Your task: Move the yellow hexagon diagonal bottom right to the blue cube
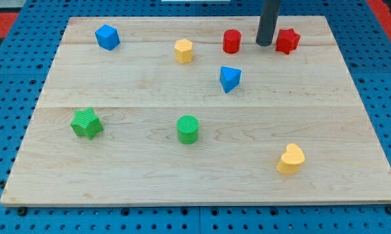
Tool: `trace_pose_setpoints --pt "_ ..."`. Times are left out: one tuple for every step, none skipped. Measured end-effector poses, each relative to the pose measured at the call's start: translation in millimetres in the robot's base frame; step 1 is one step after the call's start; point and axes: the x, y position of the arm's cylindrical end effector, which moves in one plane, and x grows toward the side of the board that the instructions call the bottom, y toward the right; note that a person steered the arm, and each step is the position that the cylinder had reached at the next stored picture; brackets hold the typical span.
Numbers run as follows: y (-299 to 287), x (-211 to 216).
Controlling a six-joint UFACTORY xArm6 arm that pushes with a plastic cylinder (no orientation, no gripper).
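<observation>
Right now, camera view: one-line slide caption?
My tip sits between the red cylinder and red star, well right of the yellow hexagon and blue cube.

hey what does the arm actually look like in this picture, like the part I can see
Only my rod shows: a straight, smooth, dark grey cylinder entering from the view's top, with no visible cables, markings or pincer. My tip is its plain, flat-cut lower end, the same dark colour. The arm above it is outside the picture.
</observation>
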Motion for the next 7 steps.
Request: trace_pose_setpoints --pt "-5.8 45.1" --pt "3.8 69.5" --pt "3.7 69.5" --pt "-2.5 58.2" --pt "-45.3 33.7" --pt "-80.1 30.5" --pt "-109.0 26.5"
